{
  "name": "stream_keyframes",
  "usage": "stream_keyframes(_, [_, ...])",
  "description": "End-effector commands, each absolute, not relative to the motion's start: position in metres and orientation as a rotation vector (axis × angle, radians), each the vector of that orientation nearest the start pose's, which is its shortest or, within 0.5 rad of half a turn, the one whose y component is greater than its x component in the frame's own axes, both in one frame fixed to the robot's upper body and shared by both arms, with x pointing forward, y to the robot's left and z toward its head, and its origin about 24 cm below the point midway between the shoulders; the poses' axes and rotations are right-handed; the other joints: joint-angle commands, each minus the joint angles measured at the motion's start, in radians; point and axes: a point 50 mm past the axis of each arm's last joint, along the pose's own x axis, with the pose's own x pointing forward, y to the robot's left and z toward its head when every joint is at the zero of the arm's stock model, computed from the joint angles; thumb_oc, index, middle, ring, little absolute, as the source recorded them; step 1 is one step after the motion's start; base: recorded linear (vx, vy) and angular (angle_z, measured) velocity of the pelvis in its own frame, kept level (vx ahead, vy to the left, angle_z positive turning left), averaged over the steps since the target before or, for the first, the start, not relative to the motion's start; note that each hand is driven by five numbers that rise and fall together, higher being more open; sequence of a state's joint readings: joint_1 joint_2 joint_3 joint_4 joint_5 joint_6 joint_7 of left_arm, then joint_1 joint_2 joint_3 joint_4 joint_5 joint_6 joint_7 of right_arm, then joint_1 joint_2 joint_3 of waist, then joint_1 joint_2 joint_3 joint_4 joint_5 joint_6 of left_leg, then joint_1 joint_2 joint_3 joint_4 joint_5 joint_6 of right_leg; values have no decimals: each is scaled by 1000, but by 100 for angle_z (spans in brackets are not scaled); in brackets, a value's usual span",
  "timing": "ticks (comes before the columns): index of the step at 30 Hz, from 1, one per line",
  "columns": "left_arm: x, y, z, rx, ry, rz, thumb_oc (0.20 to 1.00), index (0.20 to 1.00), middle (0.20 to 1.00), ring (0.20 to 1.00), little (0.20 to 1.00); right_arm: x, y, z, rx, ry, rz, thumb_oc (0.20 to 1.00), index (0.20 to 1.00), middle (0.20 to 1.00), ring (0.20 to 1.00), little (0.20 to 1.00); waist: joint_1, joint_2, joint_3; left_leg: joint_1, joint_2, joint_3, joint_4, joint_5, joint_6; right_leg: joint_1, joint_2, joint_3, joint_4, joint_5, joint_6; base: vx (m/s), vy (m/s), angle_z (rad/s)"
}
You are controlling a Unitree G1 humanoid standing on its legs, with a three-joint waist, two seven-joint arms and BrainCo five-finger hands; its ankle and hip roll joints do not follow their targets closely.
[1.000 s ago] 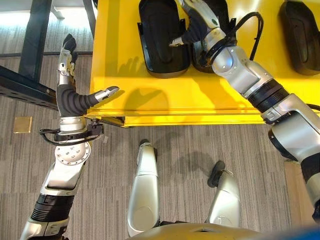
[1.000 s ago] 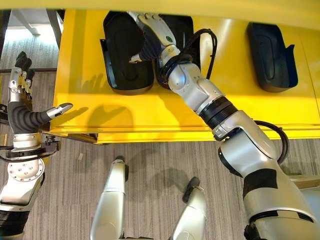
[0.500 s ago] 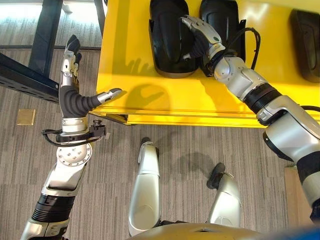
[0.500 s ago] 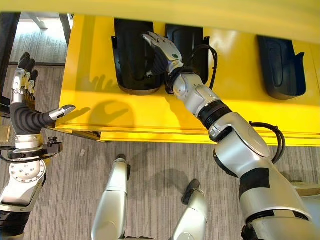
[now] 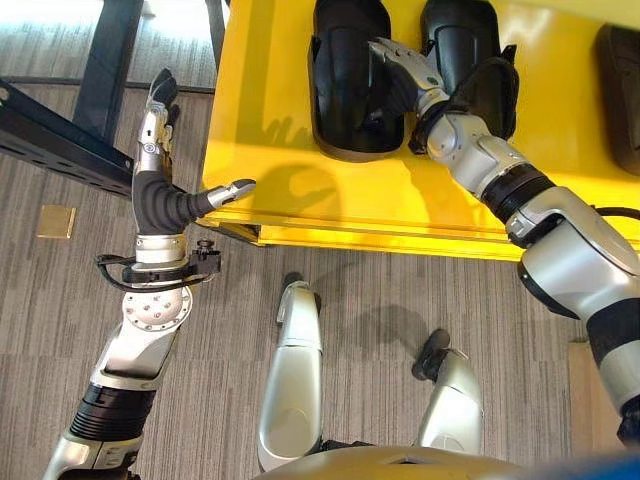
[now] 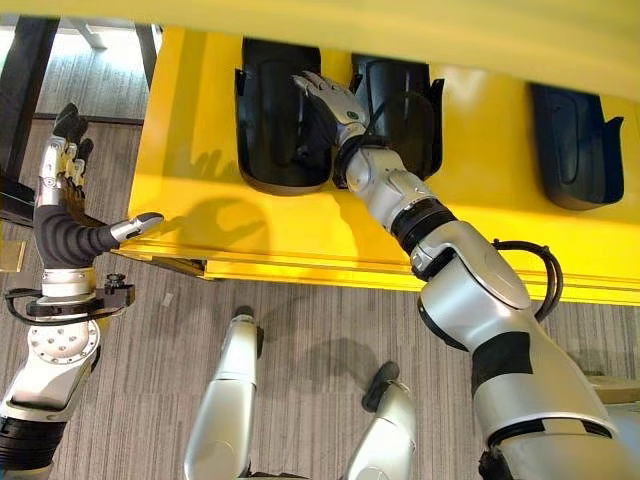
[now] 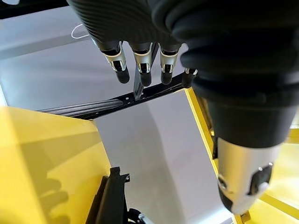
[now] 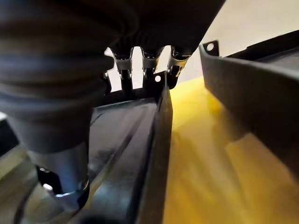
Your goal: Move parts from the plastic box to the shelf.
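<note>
- Parts: three black moulded parts (image 5: 350, 85) (image 5: 462, 60) are laid on the yellow shelf (image 5: 300, 190), two of them side by side.
- Right hand (image 5: 400, 70) is held over the nearer part, fingers relaxed, nothing gripped.
- Left hand (image 5: 160, 195) is held open beside the shelf edge.
- Risk: the part may be nudged askew if brushed on withdrawal.

Far ends of the black parts (image 5: 348, 80) cut off at the picture's edge, rightmost part (image 5: 620, 80) sliced by the side.

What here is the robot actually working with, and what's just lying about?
Part of the job:
- yellow shelf
- three black parts: one under the open right hand, one beside it, one further right

Just lying about:
- black frame beside the open left hand
- small tan square on the floor
</note>
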State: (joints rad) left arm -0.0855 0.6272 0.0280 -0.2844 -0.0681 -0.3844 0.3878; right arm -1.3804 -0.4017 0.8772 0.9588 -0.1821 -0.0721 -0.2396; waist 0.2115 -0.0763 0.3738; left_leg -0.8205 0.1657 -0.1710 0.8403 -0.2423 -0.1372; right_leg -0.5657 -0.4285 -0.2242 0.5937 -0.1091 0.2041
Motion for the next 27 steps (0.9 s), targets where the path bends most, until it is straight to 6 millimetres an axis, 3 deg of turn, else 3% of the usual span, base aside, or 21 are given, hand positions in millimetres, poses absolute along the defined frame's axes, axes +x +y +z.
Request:
stream_keyframes(1, [227,226,214,345,-933,207,1000,1000,1000,1000,1000,410,-70,304,-1260,-662,56,1000,1000,1000,1000,1000,55,-11,39,8,-39,29,-61,19,68,-60,7,50,156,-51,-44,10,1,5])
stream_keyframes(13, [228,227,217,356,-940,214,1000,1000,1000,1000,1000,408,-55,308,-1323,-690,78,1000,1000,1000,1000,1000,83,-25,51,-12,-53,7,-45,13,74,-35,4,24,147,-51,-39,1,2,2])
stream_keyframes(27, [227,229,217,367,-936,211,1000,1000,1000,1000,1000,418,-72,300,-1375,-596,20,1000,1000,1000,1000,1000,115,-31,69,-39,-69,-20,-35,13,77,-14,4,-15,136,-48,-36,-1,1,7])
